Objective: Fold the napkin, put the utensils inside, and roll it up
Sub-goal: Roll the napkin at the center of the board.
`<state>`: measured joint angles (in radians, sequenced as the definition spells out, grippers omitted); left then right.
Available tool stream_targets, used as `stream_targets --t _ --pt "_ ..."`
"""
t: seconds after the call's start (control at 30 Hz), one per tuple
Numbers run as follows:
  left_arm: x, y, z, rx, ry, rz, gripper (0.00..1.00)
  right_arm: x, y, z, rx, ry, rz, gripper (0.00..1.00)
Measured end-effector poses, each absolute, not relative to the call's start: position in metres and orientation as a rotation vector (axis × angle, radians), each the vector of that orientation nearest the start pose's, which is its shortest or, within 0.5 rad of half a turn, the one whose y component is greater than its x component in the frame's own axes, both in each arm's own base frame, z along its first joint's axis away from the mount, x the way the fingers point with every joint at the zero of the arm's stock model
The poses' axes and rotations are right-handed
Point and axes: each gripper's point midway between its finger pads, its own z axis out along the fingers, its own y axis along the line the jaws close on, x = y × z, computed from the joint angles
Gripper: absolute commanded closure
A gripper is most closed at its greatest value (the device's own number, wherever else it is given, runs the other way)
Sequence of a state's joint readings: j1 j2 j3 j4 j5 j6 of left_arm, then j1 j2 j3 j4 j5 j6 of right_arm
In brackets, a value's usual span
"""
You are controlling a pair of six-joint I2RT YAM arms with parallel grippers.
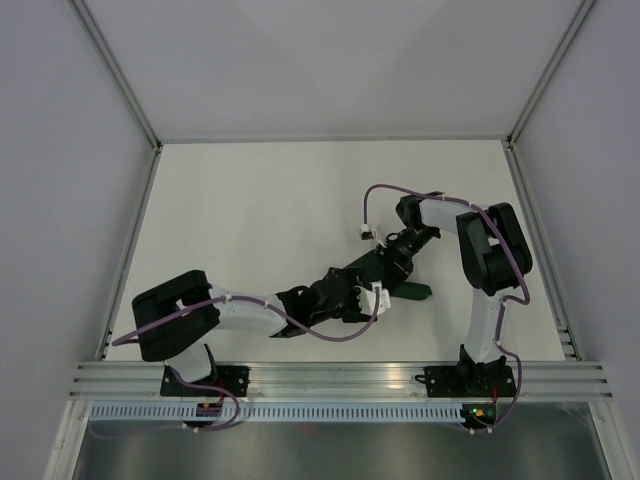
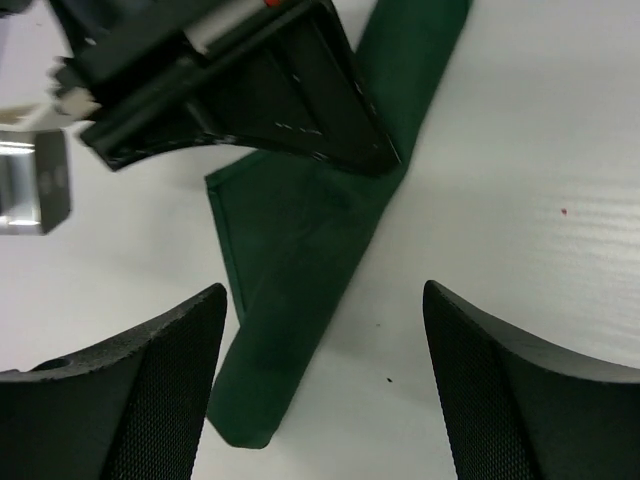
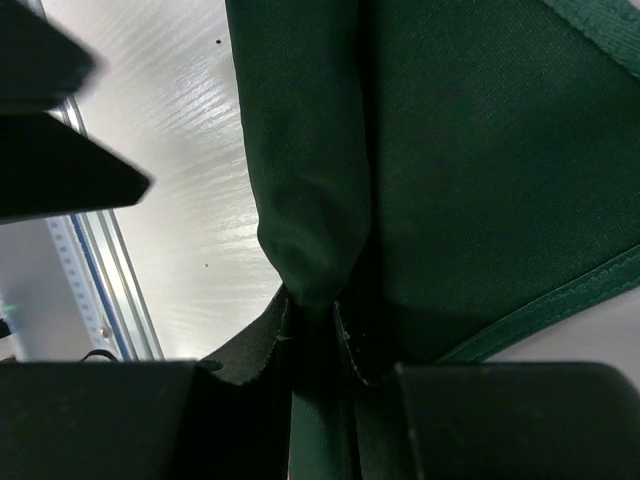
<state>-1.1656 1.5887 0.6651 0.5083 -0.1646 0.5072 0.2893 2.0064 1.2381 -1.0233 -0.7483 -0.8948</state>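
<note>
Top view: my two arms meet over the middle of the white surface (image 1: pixel 260 200) and cover most of the dark green matte fabric napkin (image 1: pixel 412 291); only a strip and one end of it show past the grippers. Left wrist view: the napkin (image 2: pixel 300 250) lies as a long narrow folded band running diagonally. Its far end is cut off at the top edge and its middle is hidden under my right gripper (image 2: pixel 250 90). Right wrist view: cloth (image 3: pixel 480 180) fills the middle and right of the frame, a hemmed edge crosses the lower right corner, and the rest is cut off. What the folds enclose is hidden in every view. My left gripper (image 2: pixel 324 290) stands wide and holds nothing; its two fingers straddle the band's near end from above, and I cannot tell whether they touch cloth or surface. My right gripper (image 3: pixel 318 320) is narrowed down onto a raised fold of the napkin, the cloth pinched between its pads.
</note>
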Motion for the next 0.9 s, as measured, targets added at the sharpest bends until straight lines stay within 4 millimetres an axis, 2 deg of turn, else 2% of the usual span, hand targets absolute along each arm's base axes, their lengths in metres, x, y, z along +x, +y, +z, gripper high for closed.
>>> stream_targets --t 0.13,0.23,0.37,0.47,0.67,0.9 --pt "0.212 -0.376 0.055 1.518 1.400 -0.219 0.14 0.230 0.167 0.012 -1.495 2.497 1.212 1.00" --pt "0.212 -0.380 0.045 1.568 1.380 -0.211 0.16 0.225 0.166 0.012 -1.489 2.517 1.236 0.99" --pt "0.214 -0.391 0.039 1.600 1.349 -0.210 0.20 0.222 0.164 0.012 -1.481 2.537 1.263 1.00" --pt "0.216 -0.398 0.038 1.607 1.337 -0.217 0.28 0.221 0.163 0.012 -1.474 2.550 1.278 1.00" --pt "0.221 -0.404 0.034 1.617 1.339 -0.230 0.37 0.219 0.162 0.012 -1.476 2.563 1.296 0.99" --pt "0.223 -0.408 0.028 1.650 1.364 -0.246 0.55 0.218 0.161 0.012 -1.484 2.560 1.299 1.00"
